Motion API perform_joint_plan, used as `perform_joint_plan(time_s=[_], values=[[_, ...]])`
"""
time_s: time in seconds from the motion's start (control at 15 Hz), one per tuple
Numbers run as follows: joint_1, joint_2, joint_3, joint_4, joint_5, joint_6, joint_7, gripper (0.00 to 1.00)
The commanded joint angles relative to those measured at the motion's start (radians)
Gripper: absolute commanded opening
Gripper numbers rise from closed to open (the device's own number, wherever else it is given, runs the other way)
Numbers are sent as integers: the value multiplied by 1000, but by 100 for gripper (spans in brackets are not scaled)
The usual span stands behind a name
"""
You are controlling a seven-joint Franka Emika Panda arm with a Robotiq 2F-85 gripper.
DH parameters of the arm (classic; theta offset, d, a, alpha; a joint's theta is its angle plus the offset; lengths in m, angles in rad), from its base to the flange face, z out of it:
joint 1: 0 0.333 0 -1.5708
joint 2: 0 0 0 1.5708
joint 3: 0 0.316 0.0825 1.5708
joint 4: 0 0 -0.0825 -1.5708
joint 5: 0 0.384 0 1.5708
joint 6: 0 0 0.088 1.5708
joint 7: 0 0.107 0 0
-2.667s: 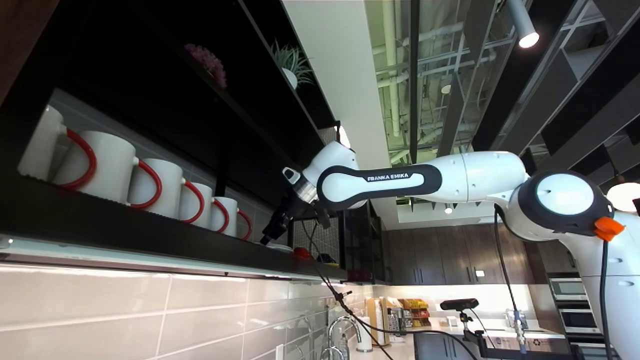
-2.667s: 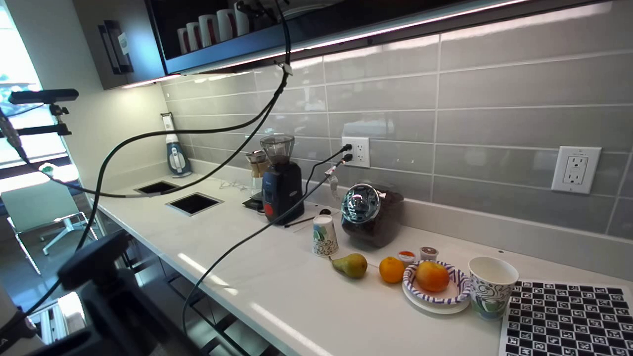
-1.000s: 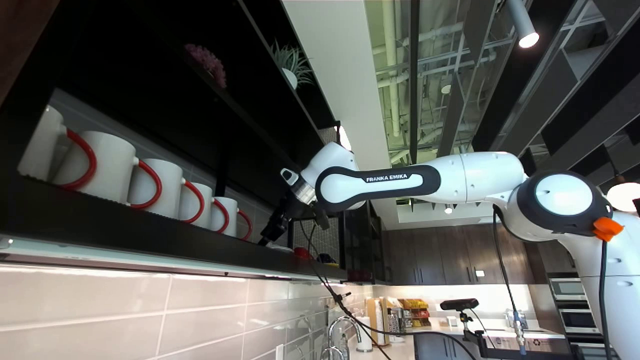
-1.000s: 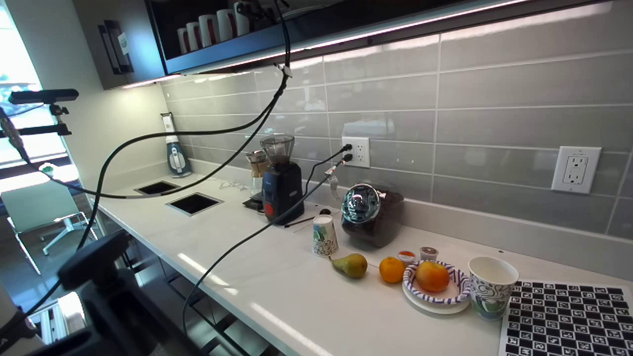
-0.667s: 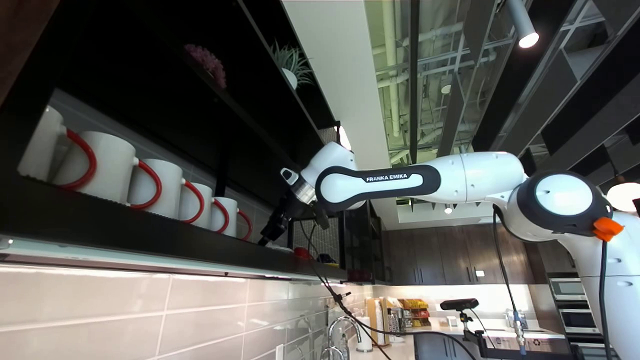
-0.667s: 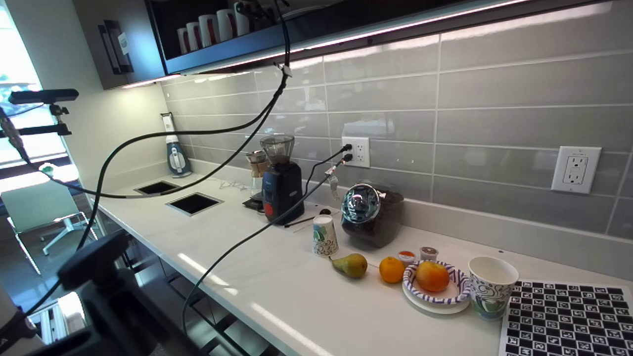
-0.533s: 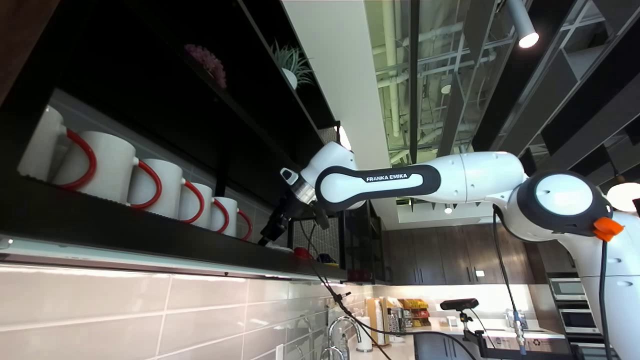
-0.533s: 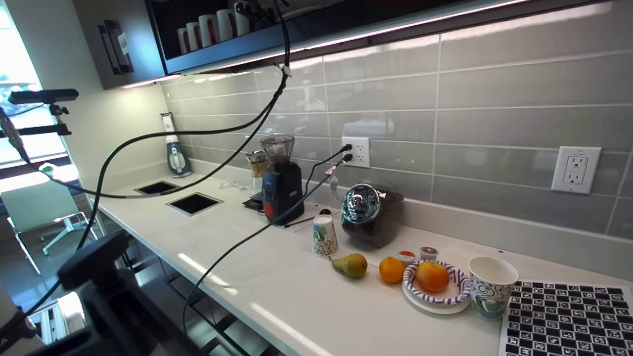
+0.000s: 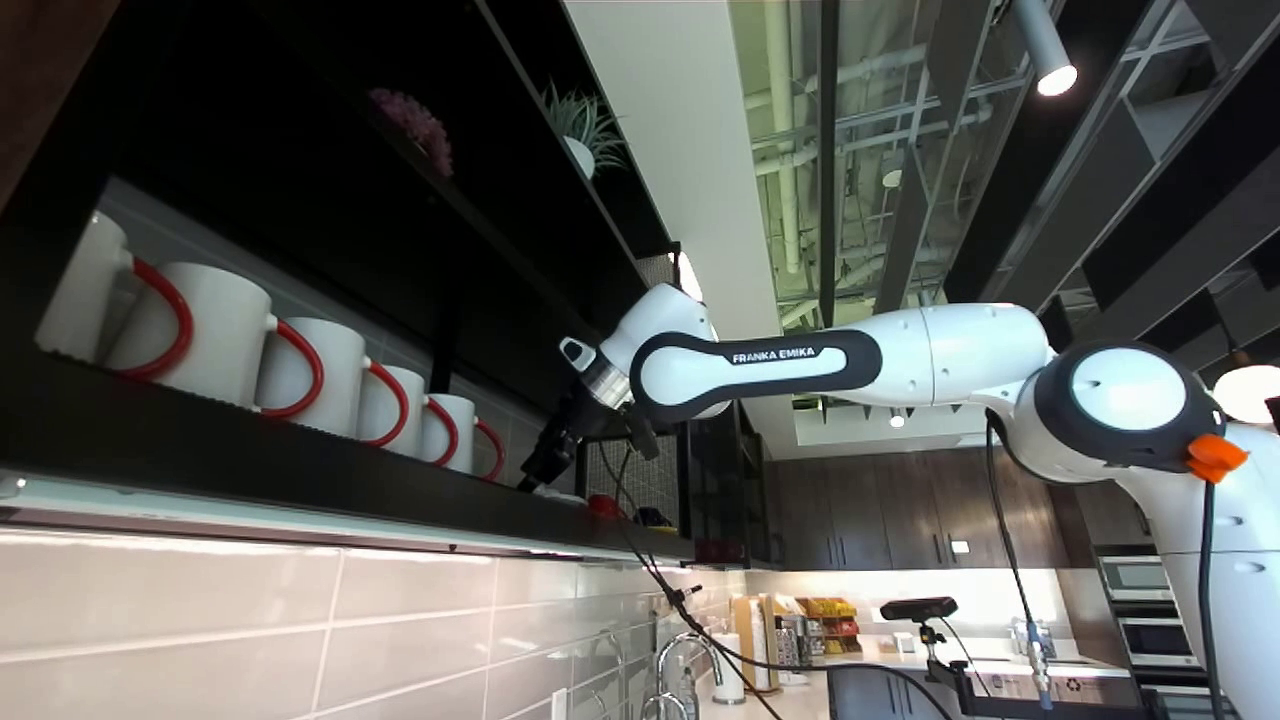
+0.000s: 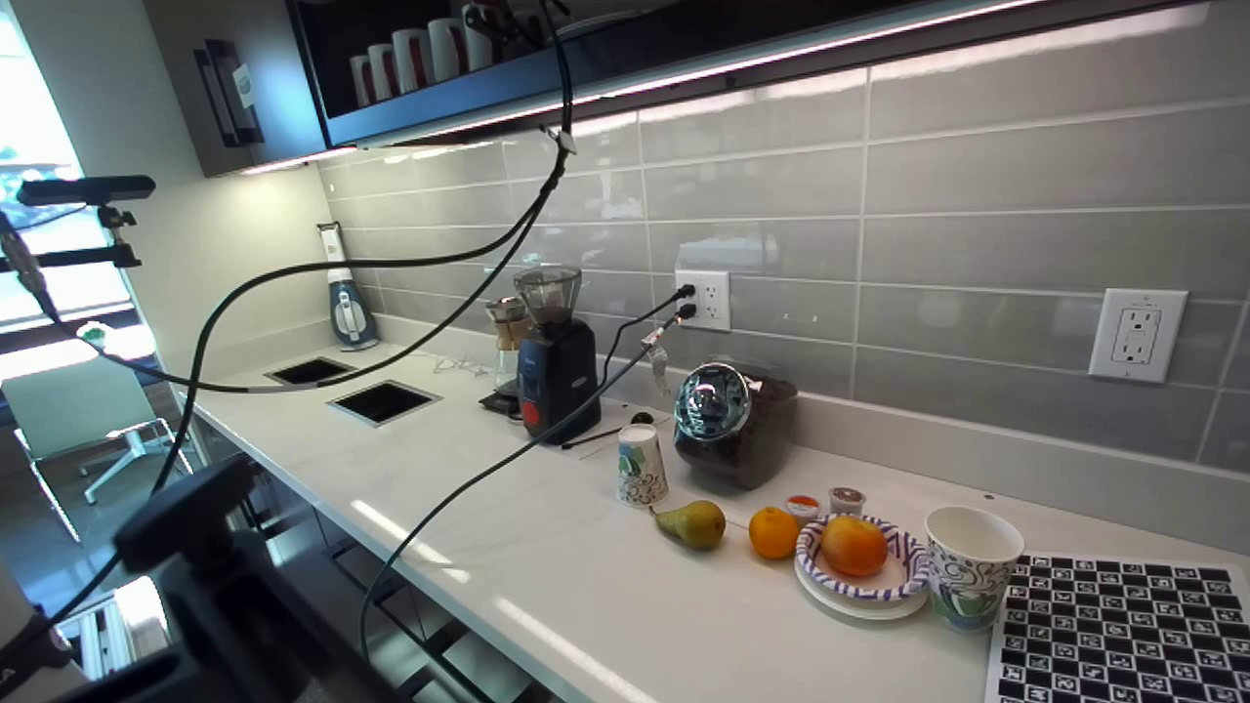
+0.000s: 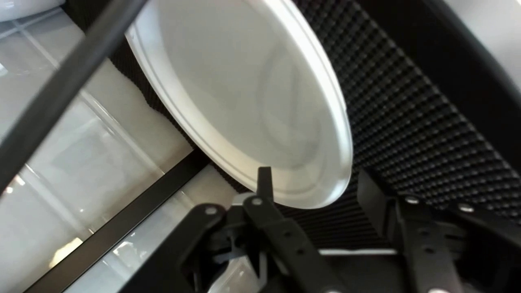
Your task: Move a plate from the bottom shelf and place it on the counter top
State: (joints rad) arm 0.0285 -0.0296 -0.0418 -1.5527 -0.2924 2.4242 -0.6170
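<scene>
"How is the plate (image 11: 240, 89) seen?"

"As a white, raised-rimmed round on black matting (image 11: 407, 122), on the bottom shelf (image 9: 300, 470); below, a white desk (image 10: 586, 586) is backed by grey tiles (image 10: 977, 244)."

"And the pincer (image 11: 315, 185)?"

"It is parted partway, nothing gripped. The plate's near rim is seen crossed by one fingertip (image 11: 265, 183); whether touched cannot be told."

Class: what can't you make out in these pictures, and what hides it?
Plate: far end cut off by the wrist view's top edge.
Finger: overlaps the plate's rim in the wrist view, hiding whether they touch.
Mugs: insides hidden by their walls in both exterior views.
Checkerboard: cut off by an exterior view's bottom edge.
</scene>
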Motion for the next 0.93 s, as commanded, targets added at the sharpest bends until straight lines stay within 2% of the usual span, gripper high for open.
perform_joint_plan(time_s=[0.0,0.4,0.67,0.73,0.8,0.87], values=[[-14,8,11,16,-14,-15,-14,57],[-16,10,10,20,-12,-14,-15,51],[-18,9,10,18,-13,-13,-14,39],[-19,9,9,19,-12,-13,-15,40],[-19,9,9,19,-12,-13,-14,31],[-19,8,10,19,-12,-13,-15,33]])
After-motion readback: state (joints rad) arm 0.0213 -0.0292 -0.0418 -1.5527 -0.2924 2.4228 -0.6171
